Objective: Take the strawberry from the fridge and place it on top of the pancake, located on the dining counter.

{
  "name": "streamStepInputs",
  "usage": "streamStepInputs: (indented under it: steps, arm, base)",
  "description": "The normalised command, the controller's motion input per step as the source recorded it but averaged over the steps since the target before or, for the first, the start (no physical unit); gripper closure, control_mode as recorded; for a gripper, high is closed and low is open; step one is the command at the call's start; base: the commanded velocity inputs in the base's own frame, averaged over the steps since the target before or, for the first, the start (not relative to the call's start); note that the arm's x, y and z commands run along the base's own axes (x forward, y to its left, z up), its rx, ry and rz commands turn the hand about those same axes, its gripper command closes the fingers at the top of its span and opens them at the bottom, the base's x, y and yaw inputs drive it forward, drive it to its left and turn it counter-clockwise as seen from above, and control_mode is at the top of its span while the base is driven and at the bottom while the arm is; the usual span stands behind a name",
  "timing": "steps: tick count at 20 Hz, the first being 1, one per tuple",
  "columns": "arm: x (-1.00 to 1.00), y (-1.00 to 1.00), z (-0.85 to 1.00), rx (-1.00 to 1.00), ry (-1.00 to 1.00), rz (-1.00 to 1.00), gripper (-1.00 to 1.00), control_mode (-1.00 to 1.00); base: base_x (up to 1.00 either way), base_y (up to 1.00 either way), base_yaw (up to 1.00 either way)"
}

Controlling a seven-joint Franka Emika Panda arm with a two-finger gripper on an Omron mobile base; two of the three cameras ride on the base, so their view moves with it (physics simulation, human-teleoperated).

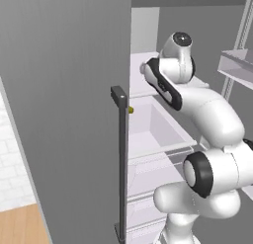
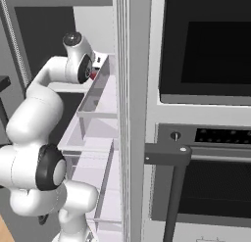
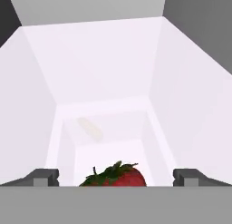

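Note:
The strawberry (image 3: 118,177), bright red with a green leafy cap, lies on the white fridge shelf at the bottom of the hand view. My gripper (image 3: 117,177) is open around it; the dark fingertips (image 3: 45,177) stand wide to either side without touching it. A speck of the strawberry's red (image 2: 93,75) shows beside my hand in the right base view. The fridge (image 1: 64,114) is open, its grey door with a dark bar handle (image 1: 121,164) on my left, and my arm reaches onto an upper shelf. The pancake and dining counter are out of view.
White shelf walls (image 3: 190,105) close in on both sides of the hand. A small yellow fruit (image 1: 131,109) sits by the door edge above a clear drawer (image 1: 158,134). Door racks (image 2: 98,113) and a wall oven (image 2: 206,113) stand to the right.

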Motion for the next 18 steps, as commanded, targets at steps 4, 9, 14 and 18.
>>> streamStepInputs:
  steps: [4,9,14,18]
  arm:
    - [-0.24,0.00,-0.11,0.00,0.00,0.00,-1.00,-1.00]
    - [0.18,-0.01,0.00,0.00,0.01,0.00,-1.00,-1.00]
    - [0.14,-0.02,0.00,0.00,0.00,0.00,-1.00,-1.00]
    - [0.02,-0.04,-0.17,0.00,0.05,0.00,-1.00,-1.00]
  base:
    - [0.00,0.00,0.00]
    - [0.00,0.00,0.00]
    - [0.00,0.00,0.00]
    - [0.00,0.00,0.00]
